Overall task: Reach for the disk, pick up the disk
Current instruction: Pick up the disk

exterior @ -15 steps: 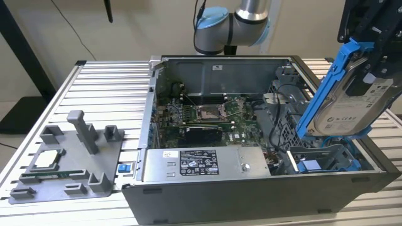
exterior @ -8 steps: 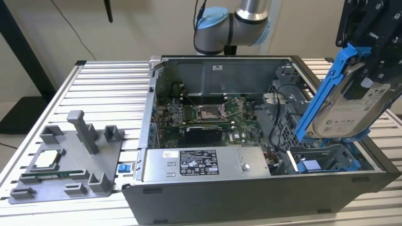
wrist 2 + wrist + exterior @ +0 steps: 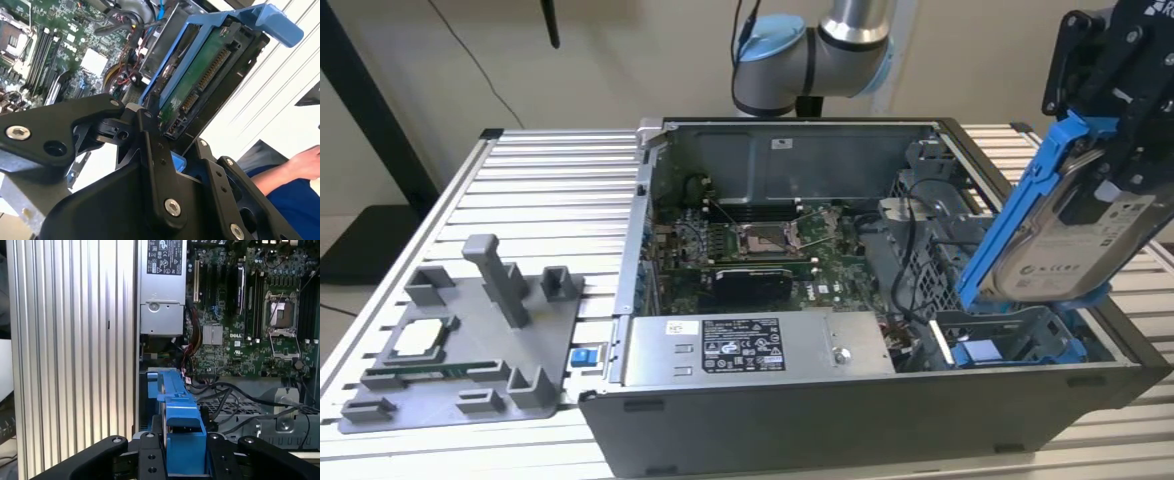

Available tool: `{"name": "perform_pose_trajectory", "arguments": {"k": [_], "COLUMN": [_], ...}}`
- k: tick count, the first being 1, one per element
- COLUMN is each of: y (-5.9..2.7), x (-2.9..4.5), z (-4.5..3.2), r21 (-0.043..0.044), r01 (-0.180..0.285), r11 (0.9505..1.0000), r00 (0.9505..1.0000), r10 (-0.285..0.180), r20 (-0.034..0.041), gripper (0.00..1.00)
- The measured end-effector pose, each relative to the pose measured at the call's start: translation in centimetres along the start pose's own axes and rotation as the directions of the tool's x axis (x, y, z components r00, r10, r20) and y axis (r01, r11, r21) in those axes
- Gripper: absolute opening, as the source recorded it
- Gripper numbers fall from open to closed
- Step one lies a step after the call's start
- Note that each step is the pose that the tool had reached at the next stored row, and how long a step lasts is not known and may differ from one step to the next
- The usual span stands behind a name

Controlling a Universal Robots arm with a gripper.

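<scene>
the gripper (image 3: 1107, 190) was shut tight on the disk (image 3: 1067, 235), holding it up on end, tilted, just above the computer case (image 3: 854, 420).

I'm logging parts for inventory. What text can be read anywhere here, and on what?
Disk white label: print too small to read.
Power supply box black label: too small to read.
Motherboard markings: "DELL"; the rest too small to read.
No other text can be quoted.
</scene>
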State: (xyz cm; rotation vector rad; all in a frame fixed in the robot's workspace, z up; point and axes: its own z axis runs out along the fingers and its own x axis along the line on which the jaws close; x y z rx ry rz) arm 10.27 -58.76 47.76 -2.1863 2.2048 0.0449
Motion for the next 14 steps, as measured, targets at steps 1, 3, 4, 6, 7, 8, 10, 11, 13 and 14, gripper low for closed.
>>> {"name": "perform_pose_trajectory", "arguments": {"k": [1,3,4,6,7,8,10,11,13,14], "y": [-0.21,-0.46,-0.55,-0.7,-0.77,-0.81,-0.81,-0.83,-0.84,-0.84], "x": [0.02,0.06,0.07,0.08,0.09,0.09,0.09,0.09,0.09,0.09], "z": [0.12,0.33,0.45,0.66,0.76,0.78,0.79,0.79,0.8,0.8], "r21": [0.0,0.0,0.0,0.0,0.0,0.0,0.0,0.0,0.0,0.0], "r01": [0.0,0.0,0.0,0.0,0.0,0.0,0.0,0.0,0.0,0.0], "r11": [1.0,1.0,1.0,1.0,1.0,1.0,1.0,1.0,1.0,1.0], "r00": [1.0,1.0,1.0,1.0,1.0,1.0,1.0,1.0,1.0,1.0], "r10": [0.0,0.0,0.0,0.0,0.0,0.0,0.0,0.0,0.0,0.0], "r20": [0.0,0.0,0.0,-0.0002,-0.0001,-0.0002,-0.0002,0.0,0.0,0.0], "gripper": [0.0,0.0,0.0,0.0,0.0,0.0,0.0,0.0,0.0,0.0]}}
